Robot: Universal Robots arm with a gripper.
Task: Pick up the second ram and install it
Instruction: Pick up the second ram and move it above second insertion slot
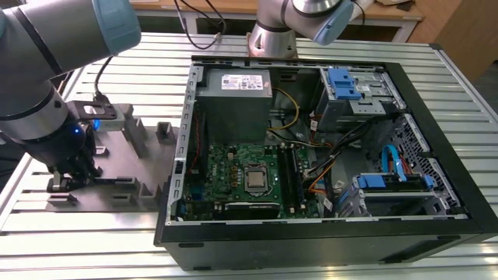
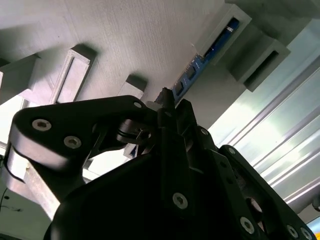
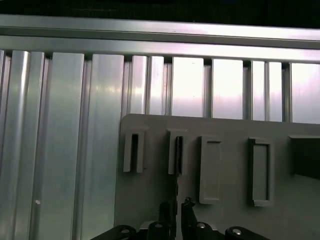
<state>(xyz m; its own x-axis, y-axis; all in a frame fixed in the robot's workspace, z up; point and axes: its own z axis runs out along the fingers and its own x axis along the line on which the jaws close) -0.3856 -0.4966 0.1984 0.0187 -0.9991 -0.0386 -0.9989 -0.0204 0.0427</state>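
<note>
While tool (image 3: 176, 205) straddles it, second ram (image 2: 199, 63) seems slotted.

A robotics workshop — a slotted aluminium bench (image 1: 78, 251) bearing an opened computer tower (image 1: 311, 248) and a gray fixture tray (image 1: 116, 168).

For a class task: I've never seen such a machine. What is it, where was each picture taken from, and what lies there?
This is a robot arm with a gripper at its end. The exterior view, from a camera off the arm, shows a metal table, an open computer case with a green motherboard, and a gray tray at that view's left. Both wrist views come from cameras riding on the arm. They show the gripper down at the second ram, a thin memory stick standing on edge in the tray's blocks. It is not gripped yet.
</note>
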